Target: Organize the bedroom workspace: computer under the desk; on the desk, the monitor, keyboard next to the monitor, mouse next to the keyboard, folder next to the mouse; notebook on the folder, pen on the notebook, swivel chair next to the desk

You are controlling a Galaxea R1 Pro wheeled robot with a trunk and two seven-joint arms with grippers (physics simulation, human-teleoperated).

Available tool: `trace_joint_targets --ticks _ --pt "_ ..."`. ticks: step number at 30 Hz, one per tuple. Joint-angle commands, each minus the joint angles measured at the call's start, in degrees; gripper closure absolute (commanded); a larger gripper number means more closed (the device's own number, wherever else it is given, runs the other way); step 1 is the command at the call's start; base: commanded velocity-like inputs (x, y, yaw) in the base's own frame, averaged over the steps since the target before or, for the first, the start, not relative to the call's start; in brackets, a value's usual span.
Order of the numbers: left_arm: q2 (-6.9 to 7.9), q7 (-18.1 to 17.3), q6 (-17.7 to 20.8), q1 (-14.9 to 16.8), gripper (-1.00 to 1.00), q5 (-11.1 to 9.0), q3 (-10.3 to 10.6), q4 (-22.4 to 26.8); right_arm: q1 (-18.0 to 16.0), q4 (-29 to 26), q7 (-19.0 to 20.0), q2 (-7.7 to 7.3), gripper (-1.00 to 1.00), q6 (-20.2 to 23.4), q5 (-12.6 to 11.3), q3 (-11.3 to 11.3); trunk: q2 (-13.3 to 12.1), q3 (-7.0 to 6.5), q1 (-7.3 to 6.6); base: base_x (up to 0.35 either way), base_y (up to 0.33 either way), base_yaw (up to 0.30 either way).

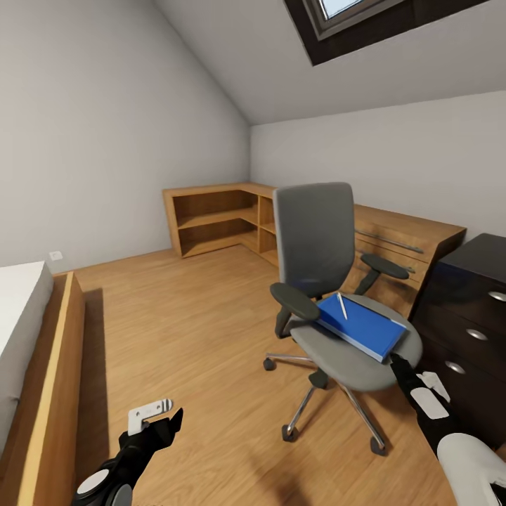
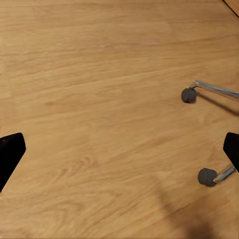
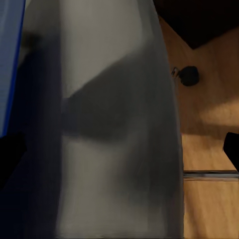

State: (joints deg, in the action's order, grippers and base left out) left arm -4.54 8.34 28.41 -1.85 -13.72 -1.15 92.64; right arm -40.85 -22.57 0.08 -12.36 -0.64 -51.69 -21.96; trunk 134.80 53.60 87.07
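You're facing the grey padded swivel chair with black armrests (image 1: 330, 281) on the wood floor (image 1: 190, 330), its chrome star base and castors spread beneath the seat. On that seat lies the flat bright blue folder (image 1: 362, 327), reaching toward the seat's right edge, and a thin pale pen (image 1: 342, 306) rests on the folder's top, near its far edge. I can't make out a separate grey notebook under the pen.

To the chair's right stands the black drawer unit with silver handles. Behind the chair runs a low light-wood cabinet with open shelves (image 1: 225, 218), wrapping the room's corner. A bed with a wooden frame (image 1: 42, 365) sits along your left.

Your right gripper (image 1: 404, 369) is at the seat's near right edge, just beside the folder's corner; in the right wrist view the grey seat looms close with a blue strip (image 3: 10, 59) at one side, and the black fingers (image 3: 231, 149) sit wide apart, released. Your left gripper (image 1: 165, 418) hangs low over bare floor, well apart from the chair; its wrist view shows two castors (image 2: 189, 94) and the fingers (image 2: 10, 154) spread, holding nothing.
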Motion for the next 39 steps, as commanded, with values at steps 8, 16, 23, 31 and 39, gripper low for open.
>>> trace_joint_targets --ticks 8,16,23,31,39 --pt "-0.03 0.4 0.2 0.0 -1.00 -0.6 0.0 0.1 0.0 0.0 0.0 0.04 -1.00 -0.1 -0.6 0.0 0.0 0.04 -0.01 0.000 0.000 0.155" --pt "-0.03 0.4 0.2 0.0 -1.00 -0.6 0.1 0.1 0.0 0.0 0.0 0.06 -1.00 -0.2 -0.5 0.0 0.0 0.04 -0.01 0.000 0.000 0.224" --pt "-0.03 0.4 0.2 0.0 -1.00 -0.6 0.3 0.1 0.0 0.0 0.0 0.05 -1.00 -0.2 -0.5 0.1 0.0 0.04 -0.01 0.134 0.000 0.064" --pt "-0.03 0.4 0.2 0.0 -1.00 -0.6 0.3 0.1 0.0 0.0 0.0 0.10 -1.00 -0.2 -0.5 0.1 0.0 0.04 -0.01 0.310 0.000 0.003" --pt "-0.03 0.4 0.3 0.0 -1.00 -0.6 0.3 0.1 0.0 0.0 0.0 0.07 -1.00 -0.2 -0.5 0.1 0.0 0.04 -0.01 0.135 0.000 0.000"
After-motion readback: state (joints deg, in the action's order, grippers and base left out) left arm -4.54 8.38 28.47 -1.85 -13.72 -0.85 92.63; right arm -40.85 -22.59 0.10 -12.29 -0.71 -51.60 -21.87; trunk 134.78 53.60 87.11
